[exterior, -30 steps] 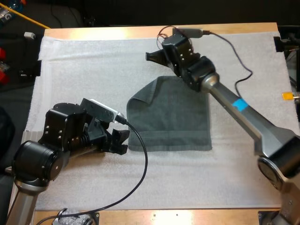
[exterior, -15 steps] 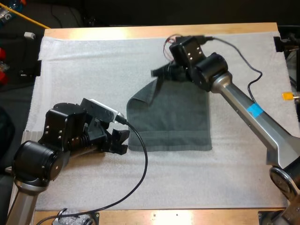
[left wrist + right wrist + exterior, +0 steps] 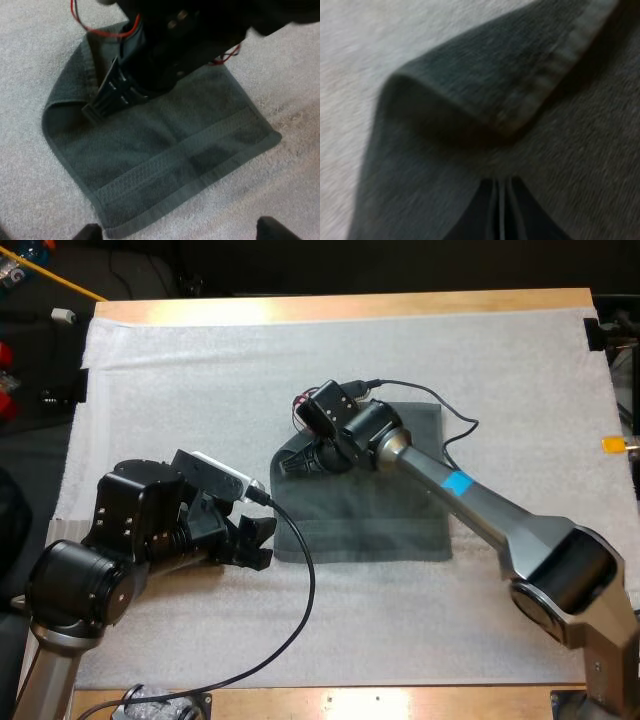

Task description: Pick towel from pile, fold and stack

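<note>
A dark grey-green towel (image 3: 395, 515) lies folded flat in the middle of the white mat, its left side rolled over in a soft fold (image 3: 445, 100). My right gripper (image 3: 287, 466) is low over that folded left side, fingers shut together with nothing between them (image 3: 501, 210). In the left wrist view it appears as a black wedge (image 3: 97, 106) held above the towel (image 3: 180, 150). My left gripper (image 3: 258, 540) is held open above the mat, just off the towel's near left corner, fingertips (image 3: 92, 232) wide apart and clear of the cloth.
The white mat (image 3: 180, 380) has free room to the left, far side and near side of the towel. The wooden table edge (image 3: 330, 306) runs along the far side. Crinkled plastic (image 3: 150, 702) sits at the near left edge.
My right arm swung from beyond the towel's far edge down and left over its folded left side. The raised far-left flap lies as before. The left arm has not moved.
</note>
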You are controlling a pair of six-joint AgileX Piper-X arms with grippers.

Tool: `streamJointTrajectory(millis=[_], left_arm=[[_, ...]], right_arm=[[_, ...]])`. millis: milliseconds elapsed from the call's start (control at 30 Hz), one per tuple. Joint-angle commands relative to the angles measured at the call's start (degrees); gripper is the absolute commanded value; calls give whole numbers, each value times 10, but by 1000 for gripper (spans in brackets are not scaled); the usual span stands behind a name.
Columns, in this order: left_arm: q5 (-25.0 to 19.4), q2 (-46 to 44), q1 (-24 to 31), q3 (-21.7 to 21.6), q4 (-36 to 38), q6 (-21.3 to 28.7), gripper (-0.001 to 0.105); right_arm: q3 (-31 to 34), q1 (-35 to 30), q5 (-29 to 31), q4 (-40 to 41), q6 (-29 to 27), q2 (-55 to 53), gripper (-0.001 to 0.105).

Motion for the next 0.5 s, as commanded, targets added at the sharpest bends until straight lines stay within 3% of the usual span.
streamJointTrajectory(millis=[0,467], left_arm=[[4,-2,1,-4,3,-6,60],[4,-2,1,-4,3,-6,60]], right_arm=[[-3,-4,12,-19,-2,2,0],[-3,-6,34,-105,37,65,0]])
